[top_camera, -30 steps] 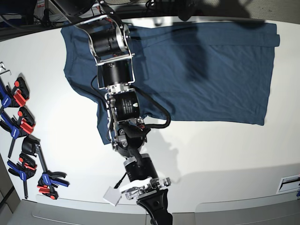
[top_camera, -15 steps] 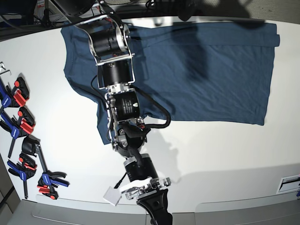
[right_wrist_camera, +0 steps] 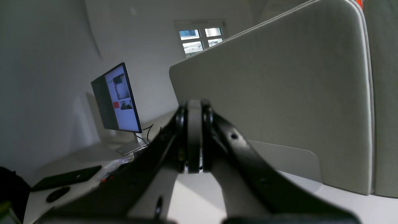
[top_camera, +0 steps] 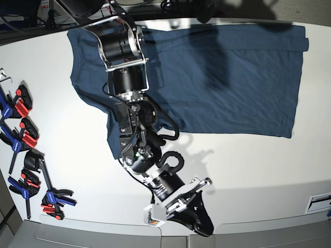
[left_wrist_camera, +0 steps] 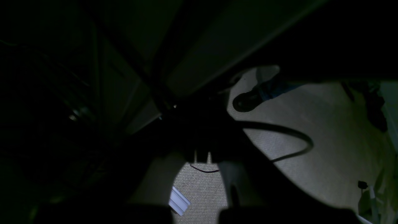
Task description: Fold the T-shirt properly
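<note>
The T-shirt (top_camera: 227, 77), dark navy and plain, lies spread flat across the far half of the white table (top_camera: 258, 165). Its left sleeve and lower left corner run under my right arm. That arm reaches down over the shirt's left side to the table's front edge. There my right gripper (top_camera: 204, 227) is shut, holds nothing and is clear of the cloth. In the right wrist view its fingers (right_wrist_camera: 194, 137) press together and point up at a grey partition. The left wrist view is nearly black. My left gripper (left_wrist_camera: 202, 155) is only a silhouette over carpet, shut, with no cloth in it.
Several blue and red clamps (top_camera: 20, 134) lie along the table's left edge. A small white tag (top_camera: 152, 216) hangs at my right wrist. A printed label (top_camera: 318, 201) sits at the front right. A monitor (right_wrist_camera: 116, 99) and a black cable (left_wrist_camera: 289, 137) show off the table.
My right arm's forearm and wrist have swung, carrying the shut gripper rightward along the front edge. The T-shirt has not moved.
</note>
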